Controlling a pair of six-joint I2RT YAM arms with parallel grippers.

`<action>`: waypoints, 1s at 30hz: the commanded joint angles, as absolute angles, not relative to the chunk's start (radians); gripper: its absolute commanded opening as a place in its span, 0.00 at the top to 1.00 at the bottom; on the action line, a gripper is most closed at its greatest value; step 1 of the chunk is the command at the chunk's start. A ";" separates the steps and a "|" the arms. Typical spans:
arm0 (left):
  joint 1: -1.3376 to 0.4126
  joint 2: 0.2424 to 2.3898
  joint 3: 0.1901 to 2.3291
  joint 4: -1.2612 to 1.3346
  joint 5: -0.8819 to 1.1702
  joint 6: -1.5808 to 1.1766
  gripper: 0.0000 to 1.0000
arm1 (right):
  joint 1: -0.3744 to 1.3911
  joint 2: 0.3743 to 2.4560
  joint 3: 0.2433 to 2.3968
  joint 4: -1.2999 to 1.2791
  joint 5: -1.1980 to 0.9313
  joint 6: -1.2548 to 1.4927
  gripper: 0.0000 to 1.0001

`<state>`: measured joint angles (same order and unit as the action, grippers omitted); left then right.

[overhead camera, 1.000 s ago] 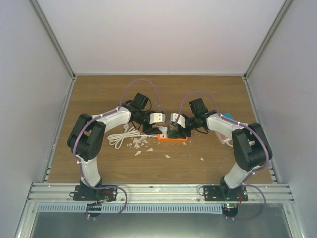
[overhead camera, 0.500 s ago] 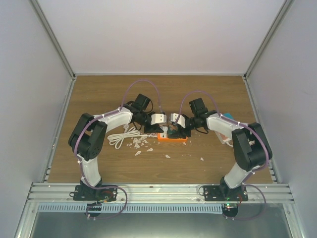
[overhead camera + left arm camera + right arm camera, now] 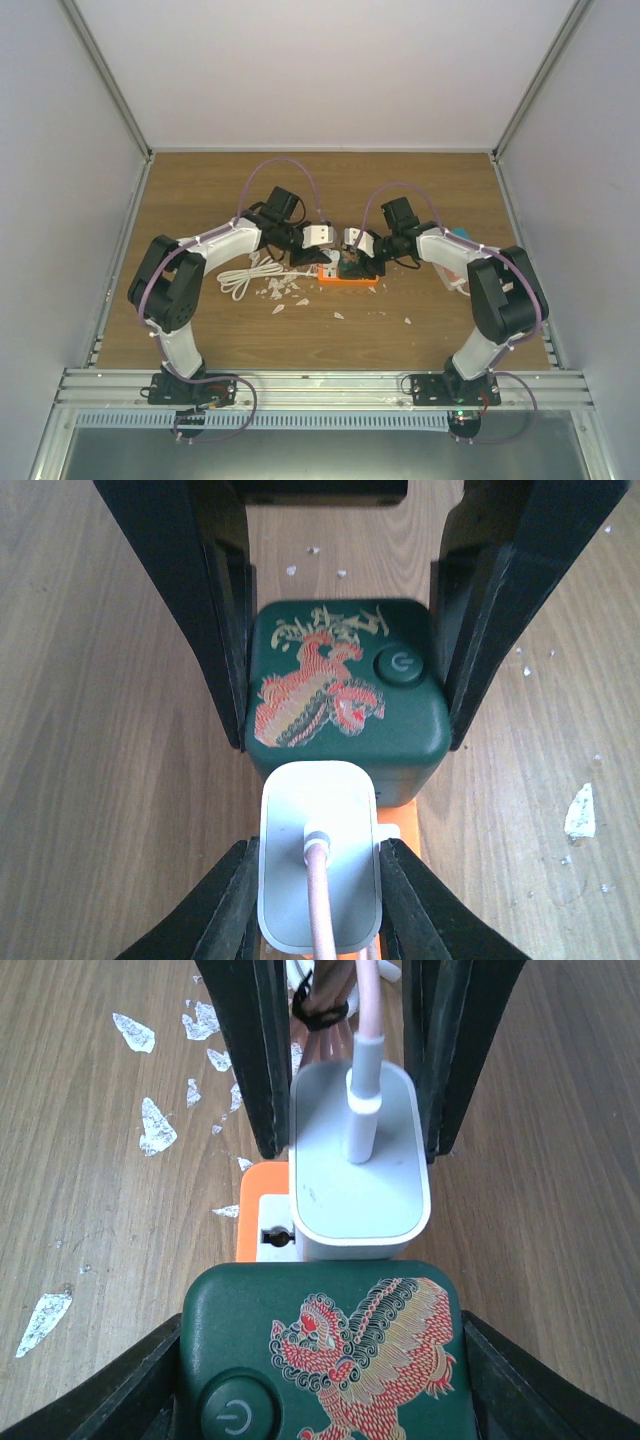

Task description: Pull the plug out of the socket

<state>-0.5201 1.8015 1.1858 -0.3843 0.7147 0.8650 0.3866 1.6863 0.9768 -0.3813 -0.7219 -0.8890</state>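
A white plug with a pink cable is held just above an orange power strip, right beside a dark green socket block with a dragon print and a power button. My left gripper is shut on the plug's two sides. My right gripper is shut on the green block, its fingers against both sides. In the right wrist view the plug is lifted out of the strip between the left fingers. In the top view both grippers, left and right, meet over the strip mid-table.
A coiled white cable lies left of the strip. White flakes are scattered on the wooden table in front of it. A pale blue object sits behind the right arm. Walls enclose the table on three sides.
The left arm's elbow and shoulder have swung a little to the left. Both grippers stay at the strip, and the plug has been lifted out of it.
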 commanded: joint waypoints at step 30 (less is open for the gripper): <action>0.086 1.888 1.617 -0.527 0.815 0.419 0.77 | 0.353 1.766 0.995 -0.423 -0.618 -0.936 0.76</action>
<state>-0.0124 1.8378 1.5883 -0.4984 0.8139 0.5037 0.3721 1.7039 0.9951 -0.4042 -0.7433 -0.9024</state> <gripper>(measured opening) 0.288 0.618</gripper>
